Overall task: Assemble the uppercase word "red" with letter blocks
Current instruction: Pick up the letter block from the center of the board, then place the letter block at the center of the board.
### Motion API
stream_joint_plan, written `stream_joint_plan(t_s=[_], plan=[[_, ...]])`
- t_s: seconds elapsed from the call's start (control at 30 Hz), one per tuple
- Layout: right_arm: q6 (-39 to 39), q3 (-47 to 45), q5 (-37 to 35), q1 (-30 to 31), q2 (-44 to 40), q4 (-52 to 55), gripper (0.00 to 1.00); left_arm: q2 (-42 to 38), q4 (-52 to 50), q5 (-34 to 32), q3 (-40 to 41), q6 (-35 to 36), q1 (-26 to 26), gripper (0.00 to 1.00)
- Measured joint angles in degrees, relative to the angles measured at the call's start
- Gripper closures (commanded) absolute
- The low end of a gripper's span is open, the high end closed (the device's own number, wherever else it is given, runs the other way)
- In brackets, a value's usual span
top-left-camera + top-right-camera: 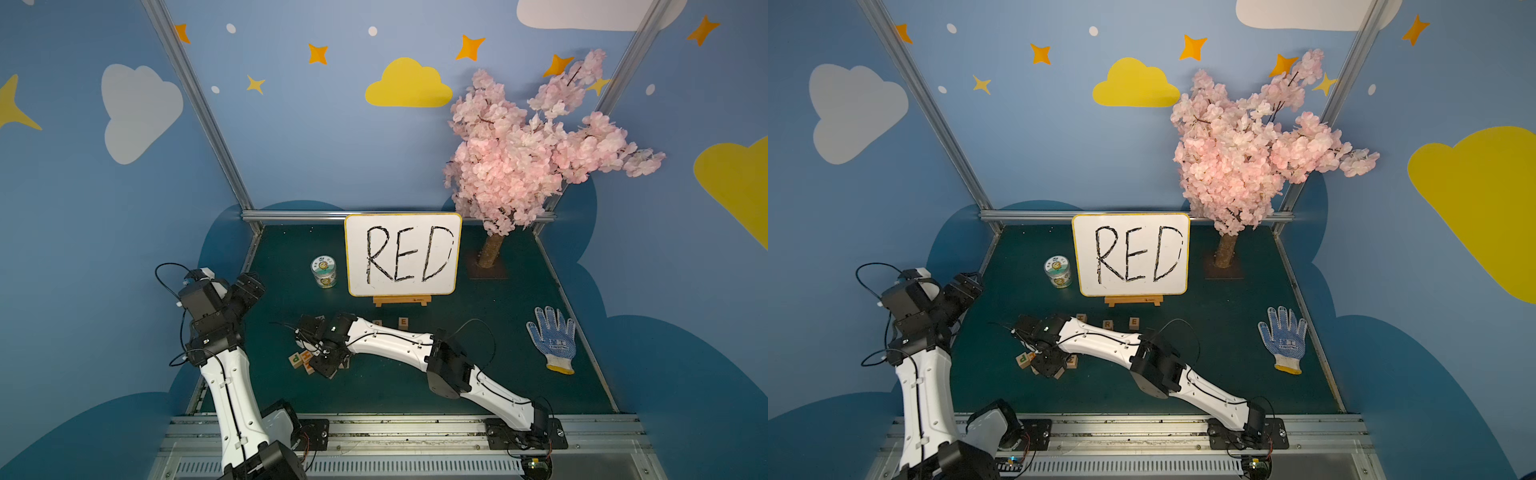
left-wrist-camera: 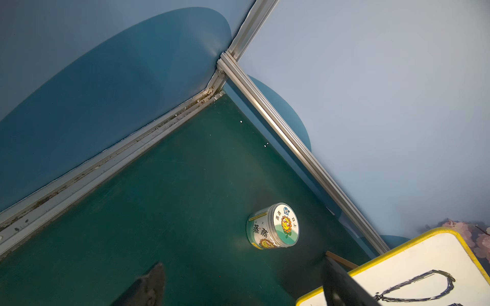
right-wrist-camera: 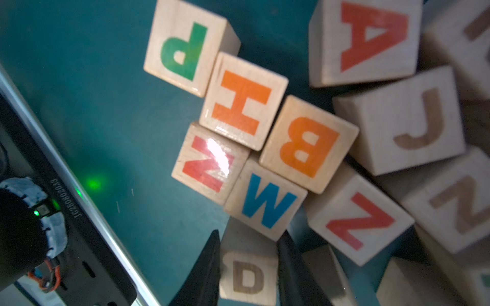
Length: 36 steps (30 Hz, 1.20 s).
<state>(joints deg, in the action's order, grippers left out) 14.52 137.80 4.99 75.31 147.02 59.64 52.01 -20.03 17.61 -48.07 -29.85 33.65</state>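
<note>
My right gripper (image 3: 250, 236) is shut on a wooden letter block showing D (image 3: 248, 275), its dark fingers (image 3: 209, 265) pressed against two opposite sides. It sits at the edge of a heap of letter blocks (image 3: 299, 148) showing P, H, B, N, W, A and J. In both top views the right wrist covers most of that heap (image 1: 301, 360), left of the table's middle. Blocks R (image 1: 1108, 324) and E (image 1: 1134, 321) stand side by side before the board. My left gripper (image 2: 242, 267) hangs open and empty at the back left (image 1: 249, 286).
A white yellow-framed board (image 1: 403, 253) with handwritten RED stands on a small easel at the back. A round labelled jar (image 1: 323, 271) is left of it, a pink blossom tree (image 1: 490, 249) at the back right, and a dotted work glove (image 1: 552, 338) on the right.
</note>
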Motion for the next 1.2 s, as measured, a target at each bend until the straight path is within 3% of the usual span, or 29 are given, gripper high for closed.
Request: stream_joint_plan(t_s=[0.43,0.67,0.9,1.2], plan=[[1.79,-1.81,4.42,-3.43,-5.99,4.24,0.74,0.0,0.04,1.09,0.02,0.07,0.0,0.1],[2.6,-15.98,6.64,-6.95,-18.34,1.33,0.75,0.0,0.11,1.92,0.02,0.79,-1.99,0.11],[2.6,-32.04,4.48,-13.9,-31.26,-2.67,0.76,-0.96,-1.53,-1.68,-1.27,4.66,-12.61,0.12],[1.66,-48.28,-0.5,-24.28,-35.52,-6.01,0.77,-1.51,-5.51,-12.59,-4.76,10.82,-31.17,0.13]])
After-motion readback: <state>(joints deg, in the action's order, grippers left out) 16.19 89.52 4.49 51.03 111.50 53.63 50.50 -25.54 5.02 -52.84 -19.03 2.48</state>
